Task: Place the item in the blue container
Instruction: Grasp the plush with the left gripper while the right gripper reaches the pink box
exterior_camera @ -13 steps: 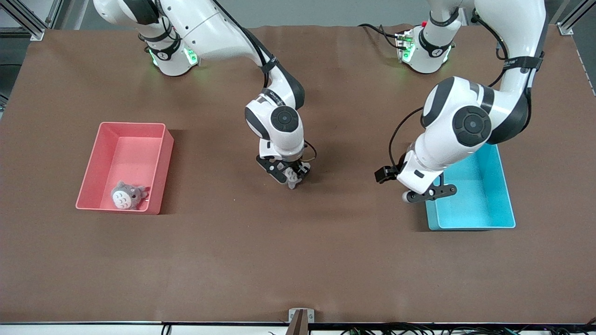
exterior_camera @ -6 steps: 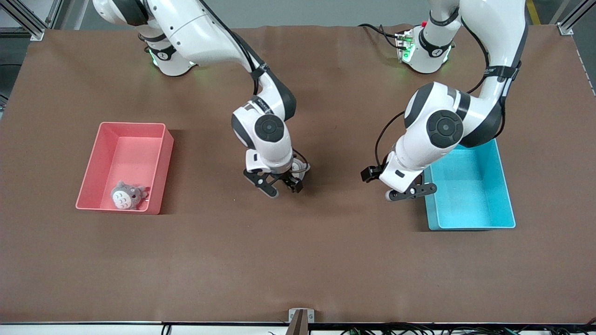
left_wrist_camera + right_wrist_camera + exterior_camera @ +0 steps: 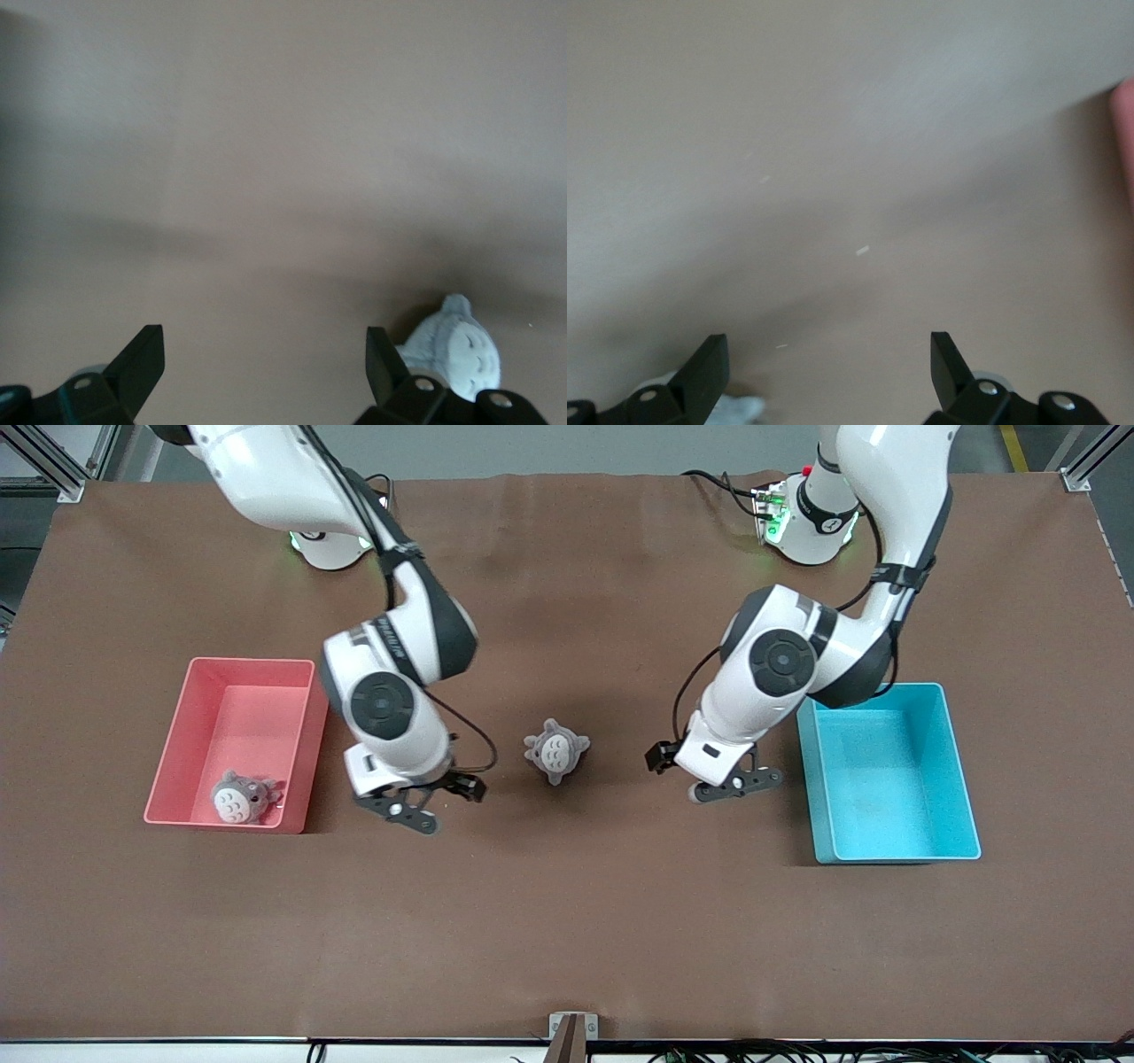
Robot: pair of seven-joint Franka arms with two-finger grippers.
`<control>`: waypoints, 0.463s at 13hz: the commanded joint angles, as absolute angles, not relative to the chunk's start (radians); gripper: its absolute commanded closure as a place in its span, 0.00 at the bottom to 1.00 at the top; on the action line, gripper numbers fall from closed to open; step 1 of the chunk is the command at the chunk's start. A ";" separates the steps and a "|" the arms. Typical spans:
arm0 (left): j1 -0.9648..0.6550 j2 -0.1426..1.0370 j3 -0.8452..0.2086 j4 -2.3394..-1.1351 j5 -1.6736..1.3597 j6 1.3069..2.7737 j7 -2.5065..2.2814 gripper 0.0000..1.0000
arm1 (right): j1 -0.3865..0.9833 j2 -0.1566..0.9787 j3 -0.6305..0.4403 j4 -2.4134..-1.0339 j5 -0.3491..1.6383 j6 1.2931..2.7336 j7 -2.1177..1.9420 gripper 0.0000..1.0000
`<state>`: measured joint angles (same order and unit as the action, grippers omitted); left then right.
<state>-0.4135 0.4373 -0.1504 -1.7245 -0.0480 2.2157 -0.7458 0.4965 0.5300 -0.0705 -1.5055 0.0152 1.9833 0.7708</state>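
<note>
A small grey plush toy (image 3: 555, 751) with a pale spotted belly lies on the brown table mat, about midway between the two bins. The blue container (image 3: 961, 779), a cyan bin, stands at the left arm's end and holds nothing. My left gripper (image 3: 722, 779) hangs open high over the mat between the toy and the blue container. In the left wrist view the toy (image 3: 454, 352) shows just outside one finger (image 3: 383, 359). My right gripper (image 3: 436, 804) is open over the mat between the toy and the pink bin, with nothing between its fingers (image 3: 946, 365).
A pink bin (image 3: 182, 731) at the right arm's end holds a second grey plush toy (image 3: 239, 797) in its corner nearest the front camera. Its pink wall (image 3: 1127, 133) shows at the edge of the right wrist view. Bare mat lies between the bins and the table's front edge.
The right gripper opened, left the plush toy on the mat and moved off toward the pink bin. The left gripper moved from over the blue container toward the toy.
</note>
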 commanded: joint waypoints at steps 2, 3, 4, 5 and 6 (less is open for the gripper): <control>-0.529 0.544 -0.141 -1.600 0.002 2.227 -0.900 0.00 | 0.277 0.309 -0.049 -1.748 -0.011 2.005 0.452 0.00; -0.557 0.573 -0.138 -1.571 0.003 2.230 -0.919 0.00 | 0.221 0.284 -0.049 -1.776 -0.020 2.008 0.381 0.00; -0.584 0.604 -0.135 -1.545 0.014 2.246 -0.933 0.00 | 0.157 0.263 -0.049 -1.808 -0.021 2.028 0.303 0.00; -0.603 0.629 -0.135 -1.530 0.026 2.265 -0.945 0.00 | 0.102 0.243 -0.048 -1.847 -0.021 2.060 0.226 0.00; -0.629 0.658 -0.135 -1.514 0.041 2.292 -0.960 0.00 | 0.028 0.230 -0.048 -1.891 -0.021 2.107 0.130 0.00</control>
